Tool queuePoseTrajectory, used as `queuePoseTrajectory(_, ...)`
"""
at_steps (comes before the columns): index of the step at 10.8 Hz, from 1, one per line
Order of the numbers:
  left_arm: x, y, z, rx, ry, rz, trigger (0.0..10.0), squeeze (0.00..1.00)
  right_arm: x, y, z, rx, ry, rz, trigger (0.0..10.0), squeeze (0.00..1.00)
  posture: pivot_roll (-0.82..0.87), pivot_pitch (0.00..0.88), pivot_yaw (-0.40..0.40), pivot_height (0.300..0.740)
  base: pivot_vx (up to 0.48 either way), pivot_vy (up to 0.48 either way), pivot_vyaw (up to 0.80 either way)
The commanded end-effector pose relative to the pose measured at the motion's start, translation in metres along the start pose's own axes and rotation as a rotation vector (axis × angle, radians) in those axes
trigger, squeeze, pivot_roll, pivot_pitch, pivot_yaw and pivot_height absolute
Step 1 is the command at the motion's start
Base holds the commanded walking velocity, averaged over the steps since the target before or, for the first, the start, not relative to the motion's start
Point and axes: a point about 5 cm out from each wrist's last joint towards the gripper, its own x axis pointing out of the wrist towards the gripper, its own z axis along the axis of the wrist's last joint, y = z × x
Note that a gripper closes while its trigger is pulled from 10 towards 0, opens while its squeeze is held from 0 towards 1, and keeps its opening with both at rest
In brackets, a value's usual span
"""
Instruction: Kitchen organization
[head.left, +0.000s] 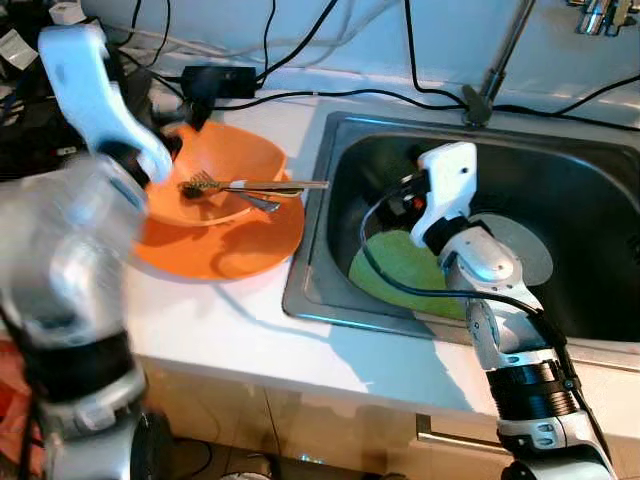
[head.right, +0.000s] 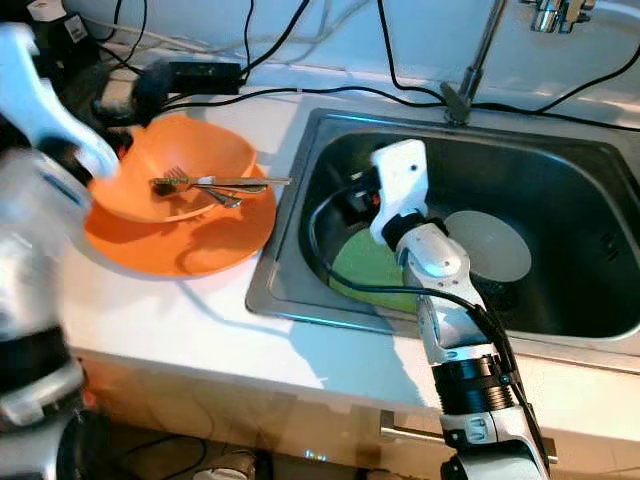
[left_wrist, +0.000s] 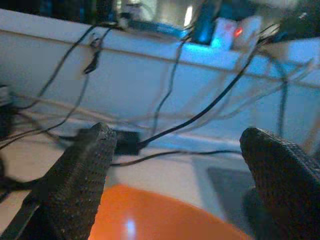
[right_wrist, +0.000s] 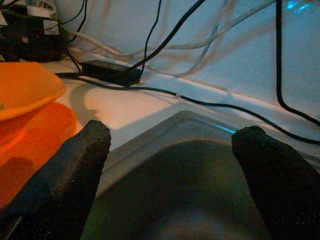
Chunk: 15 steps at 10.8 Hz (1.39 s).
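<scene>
Green plate (head.left: 395, 265) in sink (head.left: 330, 290); fork (head.left: 245, 185) in orange bowl (head.left: 240, 155).

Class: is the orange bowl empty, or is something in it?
Not empty. The orange bowl holds a fork and another utensil, handles reaching over its rim toward the sink.

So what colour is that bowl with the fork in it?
The bowl is orange, clearest in the left eye view.

An orange bowl (head.left: 225, 160) sits upright on an orange plate (head.left: 235, 245) on the white desk (head.left: 250, 330), just left of the sink (head.left: 330, 140). A fork (head.left: 205, 184) and another utensil lie across the bowl. A green plate (head.left: 395, 265) lies flat in the sink beside a grey plate (head.right: 495, 245).
</scene>
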Motion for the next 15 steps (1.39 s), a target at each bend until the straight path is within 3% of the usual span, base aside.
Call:
queuePoseTrajectory(1, -0.005, -0.006, -0.003, 0.130, -0.069, 0.024, 10.0, 0.00, -0.003, -0.006, 0.005, 0.000, -0.031, -0.057, 10.0, 0.00, 0.11, 0.074, -0.011, 0.740, 0.000, 0.000, 0.00)
queuePoseTrajectory(4, -0.033, -0.024, -0.045, 0.283, -0.078, 0.016, 10.0, 0.00, -0.022, -0.007, 0.001, 0.048, -0.037, -0.112, 10.0, 0.00, 0.09, 0.077, -0.002, 0.740, 0.000, 0.000, 0.00)
queuePoseTrajectory(7, -0.054, -0.040, -0.069, 0.318, -0.070, -0.030, 10.0, 0.00, -0.032, -0.004, -0.001, 0.075, -0.028, -0.142, 10.0, 0.00, 0.08, 0.079, -0.004, 0.740, 0.000, 0.000, 0.00)
queuePoseTrajectory(11, -0.068, -0.048, -0.073, 0.363, -0.093, -0.013, 10.0, 0.00, -0.033, -0.004, 0.005, 0.089, -0.038, -0.154, 10.0, 0.00, 0.06, 0.084, -0.004, 0.740, 0.000, 0.000, 0.00)
queuePoseTrajectory(15, -0.063, -0.048, -0.070, 0.357, -0.109, 0.028, 10.0, 0.00, -0.031, 0.001, 0.004, 0.094, -0.027, -0.139, 10.0, 0.00, 0.06, 0.085, -0.007, 0.740, 0.000, 0.000, -0.11)
